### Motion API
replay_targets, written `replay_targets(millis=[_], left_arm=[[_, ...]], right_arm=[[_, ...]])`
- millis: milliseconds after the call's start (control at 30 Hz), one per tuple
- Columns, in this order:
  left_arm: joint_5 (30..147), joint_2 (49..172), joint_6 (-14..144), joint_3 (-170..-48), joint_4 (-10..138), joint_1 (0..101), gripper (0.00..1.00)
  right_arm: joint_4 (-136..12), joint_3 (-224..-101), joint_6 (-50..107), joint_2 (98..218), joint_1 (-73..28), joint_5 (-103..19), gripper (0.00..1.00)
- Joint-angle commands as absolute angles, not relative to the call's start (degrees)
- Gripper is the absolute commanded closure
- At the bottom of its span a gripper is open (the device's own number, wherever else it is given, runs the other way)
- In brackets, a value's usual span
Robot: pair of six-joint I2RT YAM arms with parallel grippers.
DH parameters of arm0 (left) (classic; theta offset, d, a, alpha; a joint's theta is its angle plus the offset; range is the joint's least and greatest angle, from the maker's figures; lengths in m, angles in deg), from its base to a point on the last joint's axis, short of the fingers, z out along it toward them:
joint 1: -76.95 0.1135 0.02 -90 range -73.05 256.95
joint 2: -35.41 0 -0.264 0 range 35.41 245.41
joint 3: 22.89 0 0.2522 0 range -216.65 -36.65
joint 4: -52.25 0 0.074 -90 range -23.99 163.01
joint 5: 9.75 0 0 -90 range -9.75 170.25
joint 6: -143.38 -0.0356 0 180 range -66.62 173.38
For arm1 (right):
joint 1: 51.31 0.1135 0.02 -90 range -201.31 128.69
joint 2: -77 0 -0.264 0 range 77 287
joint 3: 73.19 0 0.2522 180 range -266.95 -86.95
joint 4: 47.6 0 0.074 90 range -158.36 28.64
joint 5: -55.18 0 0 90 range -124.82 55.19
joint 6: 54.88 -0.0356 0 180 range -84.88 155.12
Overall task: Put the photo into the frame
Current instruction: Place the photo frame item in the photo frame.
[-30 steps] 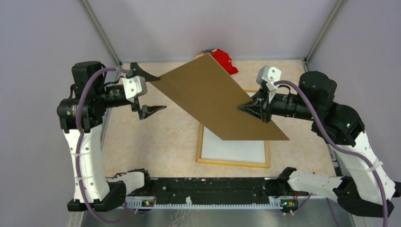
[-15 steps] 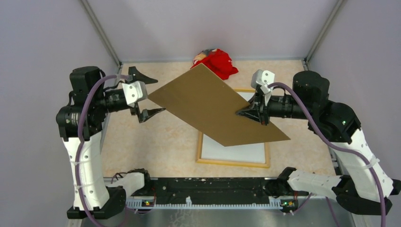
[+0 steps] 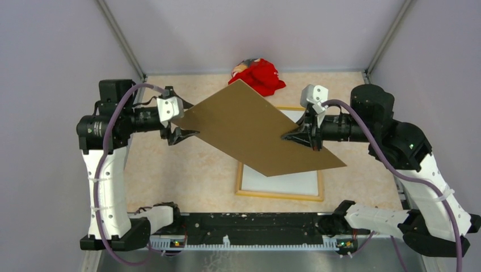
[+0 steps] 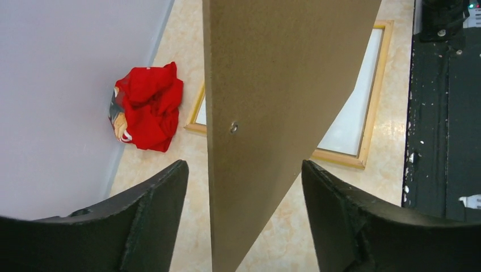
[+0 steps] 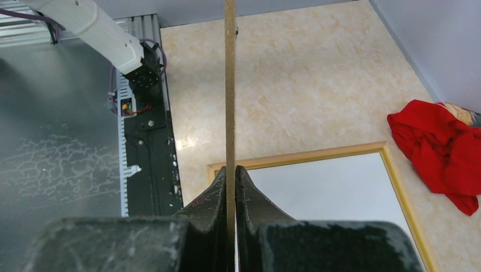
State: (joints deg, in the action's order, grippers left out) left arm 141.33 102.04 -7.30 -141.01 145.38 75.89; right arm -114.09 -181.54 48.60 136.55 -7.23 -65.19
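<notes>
Hanging over the middle of the top view, the brown backing panel (image 3: pixel 255 130) was tilted, its far corner high near the red cloth (image 3: pixel 258 76) at the upper centre and its near edge low. Only the right claw (image 3: pixel 292 135) had it, pressed together on the panel's right edge in a thin pinch. That looked like the weak spot: a wide board held by one edge could swing or slide out of so small a bite. The left claw (image 3: pixel 182 120) was spread around the panel's left corner, a gap showing on both sides in its wrist view, not touching. If it closed off-centre, it could twist the board against the other grip. Lowered at this tilt, the near edge could catch a rail or scuff the sheet below.

The frame (image 3: pixel 281 196) lay flat on the table (image 3: pixel 181 170), lower centre, pale wood side up. The white sheet inside it was, I judged, the photo (image 3: pixel 283 180) lying face down.

As for pose, the left arm reached in from the left edge with a level forearm, one finger above the panel and one below. The right forearm also ran level, pointing left, with its elbow raised at the right edge.
</notes>
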Motion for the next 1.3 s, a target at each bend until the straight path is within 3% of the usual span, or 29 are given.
replay_targets(millis=[0,133,233,267,367,433,533,600,800,933,1167,1267], left_arm=[[144.2,101.3,-9.6,-142.6,147.0,75.4,0.29],[142.8,100.4,-9.8,-141.7,147.0,75.3,0.75],[141.9,99.6,-10.9,-139.9,146.9,75.3,0.98],[141.7,99.6,-11.0,-139.7,147.0,75.2,1.0],[140.9,100.2,-11.8,-139.4,146.7,75.2,1.0],[140.0,100.2,-11.4,-138.8,144.6,75.2,1.0],[137.7,99.3,-8.7,-137.2,137.9,75.3,1.0],[135.9,98.4,-7.8,-135.8,133.1,75.2,1.0],[129.4,95.0,-8.5,-130.5,119.9,75.3,1.0],[127.7,92.1,-13.2,-128.1,114.8,75.3,1.0],[126.4,79.9,-28.4,-112.9,93.5,75.3,1.0],[126.7,73.6,-39.6,-101.3,83.2,75.3,1.0]], right_arm=[[-106.5,-185.0,49.3,137.0,-7.1,-67.7,1.0],[-104.2,-184.2,48.3,137.1,-7.1,-65.8,1.0],[-102.0,-183.2,47.3,137.4,-7.2,-62.9,1.0],[-101.3,-183.1,46.9,137.6,-7.2,-61.8,1.0],[-100.9,-183.9,45.7,139.1,-7.1,-59.8,0.52],[-101.8,-186.0,45.6,140.7,-7.1,-59.6,0.42],[-102.5,-187.5,46.0,141.5,-7.1,-58.4,0.18],[-102.5,-187.9,46.3,141.3,-7.1,-56.9,0.1],[-102.8,-189.4,46.4,139.8,-7.2,-50.1,0.01],[-106.0,-193.5,40.0,142.3,-7.2,-30.6,0.01],[-119.3,-208.4,12.9,150.8,-7.7,-15.1,0.01],[-123.7,-210.7,0.4,153.5,-9.0,-19.7,0.01]])
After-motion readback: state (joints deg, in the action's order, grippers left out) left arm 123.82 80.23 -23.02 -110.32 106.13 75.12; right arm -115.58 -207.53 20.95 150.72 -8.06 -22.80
